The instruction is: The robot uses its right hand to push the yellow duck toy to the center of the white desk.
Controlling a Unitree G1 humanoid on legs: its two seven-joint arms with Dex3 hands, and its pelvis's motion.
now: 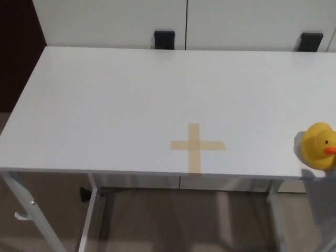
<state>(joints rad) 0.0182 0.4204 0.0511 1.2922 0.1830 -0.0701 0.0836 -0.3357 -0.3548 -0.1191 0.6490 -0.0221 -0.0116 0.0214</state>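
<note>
Duck toy (319, 145) on desk (115, 100), right of tape cross (197, 147)

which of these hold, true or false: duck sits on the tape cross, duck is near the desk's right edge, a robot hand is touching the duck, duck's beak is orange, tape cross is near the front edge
1. The yellow duck toy sits on the tape cross. False: it is well to the right of it.
2. The duck is near the right edge of the white desk. True.
3. A robot hand is touching the duck. False: no hand shows.
4. The duck's beak is orange. True.
5. The tape cross lies near the desk's front edge. True.
</note>
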